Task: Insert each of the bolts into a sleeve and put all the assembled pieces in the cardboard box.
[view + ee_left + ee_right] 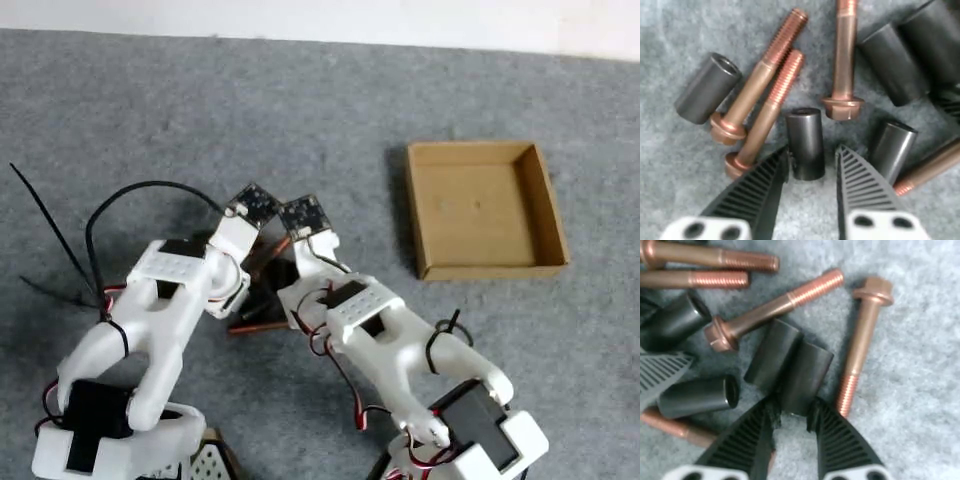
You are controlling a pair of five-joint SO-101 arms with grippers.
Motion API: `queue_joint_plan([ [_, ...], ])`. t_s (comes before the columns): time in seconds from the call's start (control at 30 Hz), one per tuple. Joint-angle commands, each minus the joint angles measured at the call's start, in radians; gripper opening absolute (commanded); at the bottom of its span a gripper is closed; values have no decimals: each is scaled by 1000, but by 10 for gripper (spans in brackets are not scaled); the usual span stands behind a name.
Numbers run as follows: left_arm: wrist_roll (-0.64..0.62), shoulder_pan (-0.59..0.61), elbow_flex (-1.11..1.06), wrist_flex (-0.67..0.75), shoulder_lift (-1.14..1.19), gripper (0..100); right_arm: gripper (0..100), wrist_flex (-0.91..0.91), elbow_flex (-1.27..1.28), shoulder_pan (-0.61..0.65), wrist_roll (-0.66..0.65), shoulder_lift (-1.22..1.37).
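Both arms lean together over a pile of copper bolts and black sleeves (pixel 262 300) left of the cardboard box (pixel 540 205). My left gripper (pixel 812 152) is open, its fingertips on either side of one lying black sleeve (pixel 805 142) without touching it. Two bolts (pixel 760 85) lie beside that sleeve and a third bolt (pixel 844 55) beyond it. My right gripper (pixel 792 409) is shut on the near end of another black sleeve (pixel 807 372), which rests on the mat against a second sleeve (pixel 771 355). A bolt (pixel 862 345) lies alongside.
More sleeves (pixel 707 89) (pixel 892 147) (pixel 697 395) and bolts (pixel 775 307) lie close around both grippers. A finger of the other arm (pixel 660 375) shows near the right gripper. The box holds nothing, and grey mat (pixel 300 110) surrounds it.
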State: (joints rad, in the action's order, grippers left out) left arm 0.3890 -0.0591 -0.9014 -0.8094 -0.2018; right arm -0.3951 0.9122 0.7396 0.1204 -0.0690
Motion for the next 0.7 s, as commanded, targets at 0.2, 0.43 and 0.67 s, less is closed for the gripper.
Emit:
queue_joint_plan([
  [0.2,-6,7,22,-12,2,153,6,35,-25,-65,-9,-13],
  [0.43,-6,7,22,-12,2,153,6,35,-25,-214,-2,-13],
  [0.67,-6,7,22,-12,2,153,6,35,-25,-216,-2,-8],
])
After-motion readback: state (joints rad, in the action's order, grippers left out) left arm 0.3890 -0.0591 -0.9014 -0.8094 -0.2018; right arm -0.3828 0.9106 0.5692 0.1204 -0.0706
